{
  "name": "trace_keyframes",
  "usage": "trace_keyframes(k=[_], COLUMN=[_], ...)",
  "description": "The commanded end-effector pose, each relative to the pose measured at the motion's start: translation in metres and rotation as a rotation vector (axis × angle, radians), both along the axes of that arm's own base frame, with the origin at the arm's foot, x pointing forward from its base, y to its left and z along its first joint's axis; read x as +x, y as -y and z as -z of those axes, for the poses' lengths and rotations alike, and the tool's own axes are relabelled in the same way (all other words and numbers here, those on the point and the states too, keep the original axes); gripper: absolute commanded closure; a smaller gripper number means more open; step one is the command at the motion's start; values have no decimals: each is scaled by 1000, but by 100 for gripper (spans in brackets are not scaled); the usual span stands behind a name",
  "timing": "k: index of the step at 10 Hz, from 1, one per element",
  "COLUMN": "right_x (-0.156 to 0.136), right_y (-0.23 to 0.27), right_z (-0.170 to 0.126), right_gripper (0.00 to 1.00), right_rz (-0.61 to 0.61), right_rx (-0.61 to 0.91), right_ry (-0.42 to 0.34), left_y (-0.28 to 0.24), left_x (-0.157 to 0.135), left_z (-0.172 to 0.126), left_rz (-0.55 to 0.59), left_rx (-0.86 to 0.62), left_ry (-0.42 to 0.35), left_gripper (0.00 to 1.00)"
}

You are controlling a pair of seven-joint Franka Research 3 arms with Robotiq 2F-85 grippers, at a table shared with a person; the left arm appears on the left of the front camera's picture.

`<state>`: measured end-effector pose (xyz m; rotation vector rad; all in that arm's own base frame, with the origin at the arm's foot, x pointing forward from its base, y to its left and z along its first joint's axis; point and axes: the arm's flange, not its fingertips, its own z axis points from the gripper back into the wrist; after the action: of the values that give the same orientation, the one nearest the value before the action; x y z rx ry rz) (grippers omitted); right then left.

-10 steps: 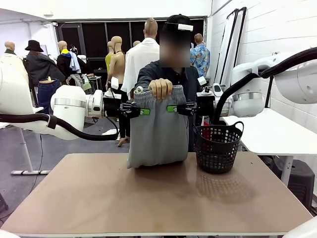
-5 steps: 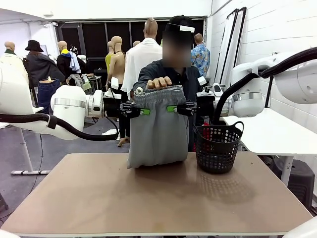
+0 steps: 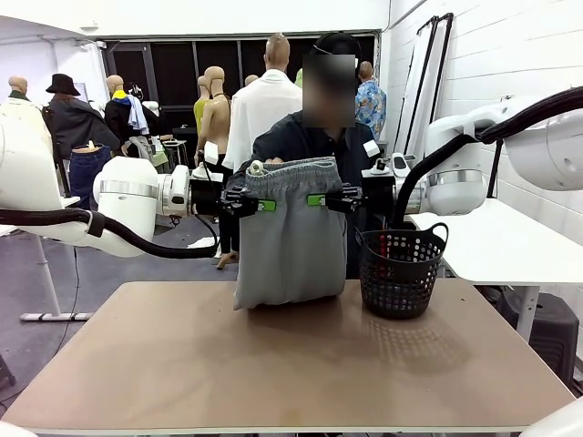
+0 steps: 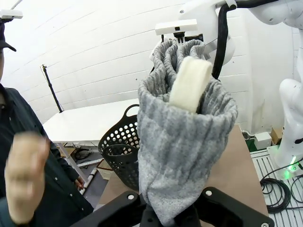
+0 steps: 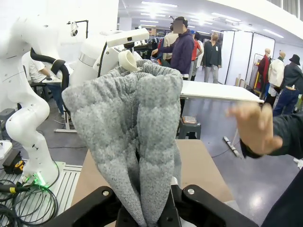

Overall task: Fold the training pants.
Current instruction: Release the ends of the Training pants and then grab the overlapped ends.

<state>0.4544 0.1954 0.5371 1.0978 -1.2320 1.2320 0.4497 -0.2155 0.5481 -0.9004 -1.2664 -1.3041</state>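
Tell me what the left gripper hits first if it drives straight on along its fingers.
The left gripper is shut on the training pants, so it would bunch that fabric first; past it, roughly in line, stands the right gripper facing it. Depth between them is unclear.

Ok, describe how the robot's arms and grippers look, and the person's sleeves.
Both arms are glossy white with rounded joints; the left arm has a silver band, and a thick black cable runs along it. The right arm carries a similar black cable. The left gripper and right gripper are black with green pads. The person's sleeve is dark.
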Motion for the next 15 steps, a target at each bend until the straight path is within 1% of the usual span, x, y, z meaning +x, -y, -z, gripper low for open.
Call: trace_keyframes(k=[1,15], right_x=[-2,-2], right_y=[1,1], right_z=[-1,-1], right_gripper=[100,100], right_rz=[-14,-14], right_rx=[9,9], right_ry=[5,5], left_y=[1,1], left_x=[-4,-4], left_z=[-1,-1], left_rz=[-3,-3], left_rx=[-14,-14], left_ry=[-2,-2], left_gripper=[100,100])
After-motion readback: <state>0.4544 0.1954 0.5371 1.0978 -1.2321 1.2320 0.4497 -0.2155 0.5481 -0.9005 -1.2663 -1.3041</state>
